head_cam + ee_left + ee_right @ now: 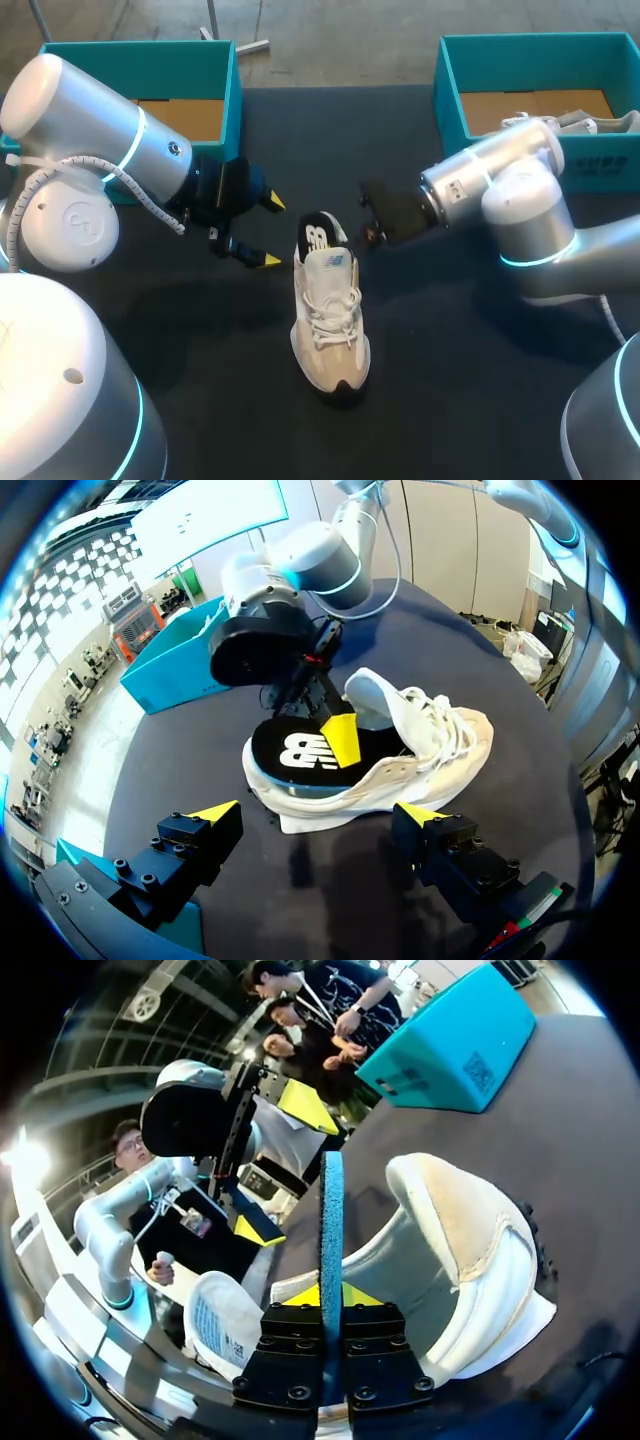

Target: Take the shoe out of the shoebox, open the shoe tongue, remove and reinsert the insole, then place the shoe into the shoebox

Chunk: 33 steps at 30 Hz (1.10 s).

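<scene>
The white lace-up sports shoe (330, 315) lies near the middle of the black table (470, 400). Its long axis runs from far edge to near edge, heel toward the far edge and toe toward the near edge.

The black foam insole with a white logo (295, 755) tilts up out of the heel opening. Its forward part appears to sit inside the shoe.

The right gripper (330, 1298) is clamped on the insole's heel end, one finger on each face, on the right-edge side of the heel. The left gripper (262, 232) holds nothing. Its fingers are spread just beside the heel on the left-edge side, apart from the shoe.

Judgement: the insole must travel along the shoe's long axis. The right arm drives it, and the left arm is placed to brace the heel.

A teal open-topped shoebox (232, 110) stands at the far left corner, and a second teal shoebox (450, 100) at the far right corner.
</scene>
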Available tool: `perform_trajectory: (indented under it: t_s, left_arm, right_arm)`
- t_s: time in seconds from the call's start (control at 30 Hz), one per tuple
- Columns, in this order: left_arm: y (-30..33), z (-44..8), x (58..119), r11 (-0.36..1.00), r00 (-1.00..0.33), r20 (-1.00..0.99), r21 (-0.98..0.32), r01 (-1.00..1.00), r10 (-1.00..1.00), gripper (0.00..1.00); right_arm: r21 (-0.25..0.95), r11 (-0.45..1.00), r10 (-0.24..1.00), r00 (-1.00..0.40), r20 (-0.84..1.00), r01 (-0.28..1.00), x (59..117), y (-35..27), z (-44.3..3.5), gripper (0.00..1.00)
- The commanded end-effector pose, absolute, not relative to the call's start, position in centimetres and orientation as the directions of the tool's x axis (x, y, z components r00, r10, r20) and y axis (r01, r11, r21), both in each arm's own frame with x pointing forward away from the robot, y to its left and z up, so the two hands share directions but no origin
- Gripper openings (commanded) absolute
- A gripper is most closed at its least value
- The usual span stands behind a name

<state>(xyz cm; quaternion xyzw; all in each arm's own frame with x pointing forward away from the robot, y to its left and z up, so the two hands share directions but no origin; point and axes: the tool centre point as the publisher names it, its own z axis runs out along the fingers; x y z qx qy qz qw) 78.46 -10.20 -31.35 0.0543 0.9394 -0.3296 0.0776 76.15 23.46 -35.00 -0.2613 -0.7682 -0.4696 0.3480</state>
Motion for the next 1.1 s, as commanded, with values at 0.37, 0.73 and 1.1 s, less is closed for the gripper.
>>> perform_trajectory:
  t_s: [0.37,0.73,1.1]
  left_arm:
    - [-10.2,-31.3,78.4,0.779,-0.982,-0.182,-0.608,0.153,0.051,1.00]
    - [-10.2,-31.3,78.4,0.779,-0.982,-0.182,-0.608,0.153,0.051,1.00]
    - [-10.2,-31.3,78.4,0.779,-0.982,-0.182,-0.608,0.153,0.051,1.00]
  right_arm:
    - [0.571,0.435,0.105,-0.669,0.736,0.696,77.3,23.1,-33.1,0.27]
    - [0.582,0.442,0.074,-0.675,0.735,0.682,78.7,23.8,-34.0,0.18]
    - [0.545,0.439,0.077,-0.635,0.769,0.714,77.6,23.3,-34.7,0.00]
